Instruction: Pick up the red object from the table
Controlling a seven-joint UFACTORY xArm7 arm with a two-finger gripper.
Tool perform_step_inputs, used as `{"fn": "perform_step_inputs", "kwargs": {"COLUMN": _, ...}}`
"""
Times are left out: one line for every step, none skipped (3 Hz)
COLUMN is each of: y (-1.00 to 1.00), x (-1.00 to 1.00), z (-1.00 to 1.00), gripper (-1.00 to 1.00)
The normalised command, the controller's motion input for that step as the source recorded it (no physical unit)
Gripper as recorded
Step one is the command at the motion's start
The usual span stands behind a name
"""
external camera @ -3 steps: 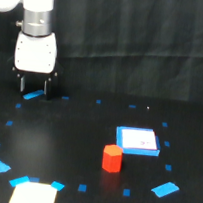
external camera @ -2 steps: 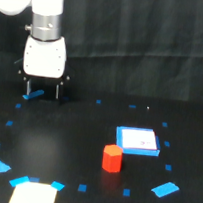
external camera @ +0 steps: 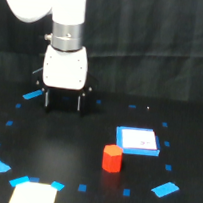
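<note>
Presently, arm: white xArm6, reaching in from the exterior view's upper left, wrist vertical, pointing straight down; end effector (external camera: 63, 101): two dark fingers (external camera: 47, 99) spread apart, released, nothing between them, hanging at or just above the tabletop (external camera: 74, 152); contact cannot be told. Red object (external camera: 112, 158): red-orange hexagonal block, upright on the black tabletop, well apart from the end effector, toward the exterior view's lower right of it. White card with blue border (external camera: 138, 140): flat, just beside the block, behind it. Blue tape marks (external camera: 164, 189): scattered in a ring. Pale sheet (external camera: 32, 195): lower edge, at the exterior view's left.
</note>
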Motion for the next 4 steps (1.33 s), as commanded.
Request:
{"fn": "perform_step_inputs", "kwargs": {"y": -0.80, "x": 1.00, "z": -0.58, "gripper": 1.00}}
{"fn": "perform_step_inputs", "kwargs": {"y": -0.95, "x": 0.61, "z": -0.10, "gripper": 0.82}}
{"fn": "perform_step_inputs", "kwargs": {"y": -0.91, "x": 0.26, "z": -0.24, "gripper": 0.62}}
{"fn": "perform_step_inputs", "kwargs": {"y": -0.62, "x": 0.62, "z": -0.79, "gripper": 1.00}}
